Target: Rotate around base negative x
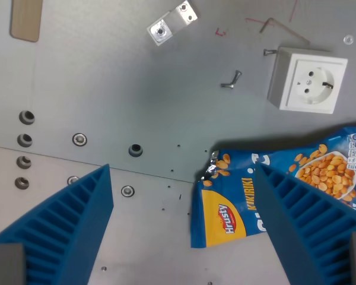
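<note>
- Below the wide-open, empty pincer (184, 231), partly under its wrist view's right finger: blue snack bag (273, 190), flat on the tabletop (107, 77).
- Probably light, soft, crinkly, slippery foil; contents fragile.
- Best pinched gently across the crimped top edge.

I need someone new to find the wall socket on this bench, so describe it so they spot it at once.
Start at the grey metal table and look toward the wrist view's upper right, above the blue snack bag. There sits the white socket, a square plastic box with a round recessed face and two pin holes. Its neighbours are only small metal pieces; it is the one bulky white block.
</note>
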